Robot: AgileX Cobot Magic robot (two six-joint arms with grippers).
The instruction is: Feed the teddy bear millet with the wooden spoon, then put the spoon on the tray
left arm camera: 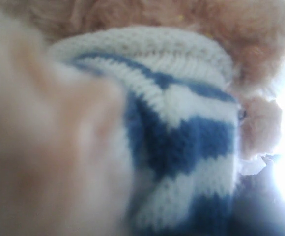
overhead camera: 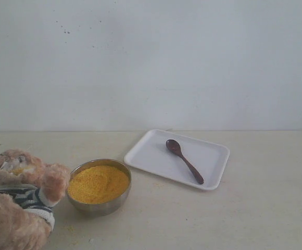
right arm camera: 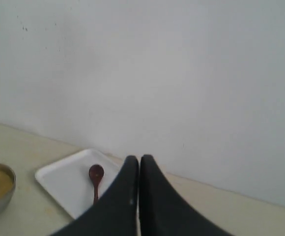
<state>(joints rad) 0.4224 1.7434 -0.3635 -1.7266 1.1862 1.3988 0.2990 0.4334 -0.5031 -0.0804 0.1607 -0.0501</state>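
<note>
Spoon lies flat on tray centre-right of frame, bowl of millet beside bear at lower left; right gripper pinched closed, empty; left gripper unseen, jaw state can't tell.

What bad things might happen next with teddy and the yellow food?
The teddy bear has a paw right beside the metal bowl; a nudge might spill the millet. The wooden spoon lies flat on the tray, thin and low, so it may slide if grabbed. The right gripper has shut jaws, which must open before taking it.
</note>
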